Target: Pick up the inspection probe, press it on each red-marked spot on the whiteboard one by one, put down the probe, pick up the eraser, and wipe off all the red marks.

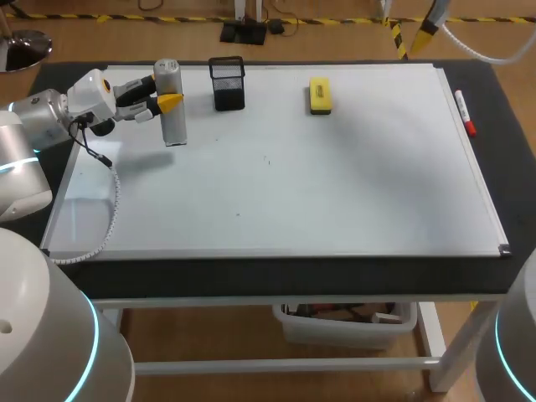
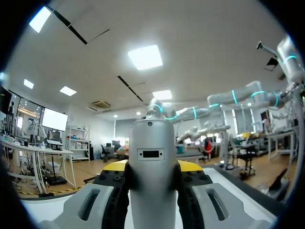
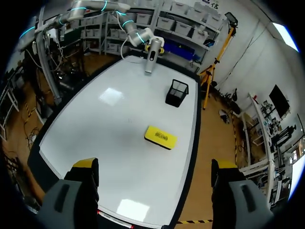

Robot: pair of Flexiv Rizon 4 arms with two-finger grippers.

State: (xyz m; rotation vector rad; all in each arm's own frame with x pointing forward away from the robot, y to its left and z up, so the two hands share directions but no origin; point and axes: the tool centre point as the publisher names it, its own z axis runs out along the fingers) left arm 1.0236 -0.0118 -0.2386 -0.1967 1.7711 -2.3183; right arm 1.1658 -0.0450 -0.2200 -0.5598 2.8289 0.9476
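At the far left corner of the white rectangular whiteboard (image 1: 335,184), which lies flat on the black tabletop (image 1: 511,151), the left gripper (image 1: 163,92) is clamped on the grey cylindrical inspection probe (image 1: 171,105). The probe is held upright, and the gripper's yellow-tipped fingers (image 2: 193,166) press its upper half from two sides. In the left wrist view the grey body fills the gap between them, with a small dark rectangular slot on its face. The probe's lower end points down at the board close to the left edge; it hangs clear of the surface.

Just to the right of the probe, along the far edge, a black wire-mesh pen cup (image 1: 227,84) stands upright, apart from the probe. Further right along the same edge, a little past the middle of the board, the yellow block-shaped eraser (image 1: 320,95) lies flat, its long side running far to near. A red-and-white marker pen (image 1: 465,113) lies along the board's right edge, near the far right corner.

The right gripper (image 3: 155,164) is raised beyond the far edge of the table, toward its right corner. It touches nothing, and its two fingers are spread wide apart. In its own view the eraser lies ahead of it, the mesh cup beyond that, and the probe at the board's opposite end.
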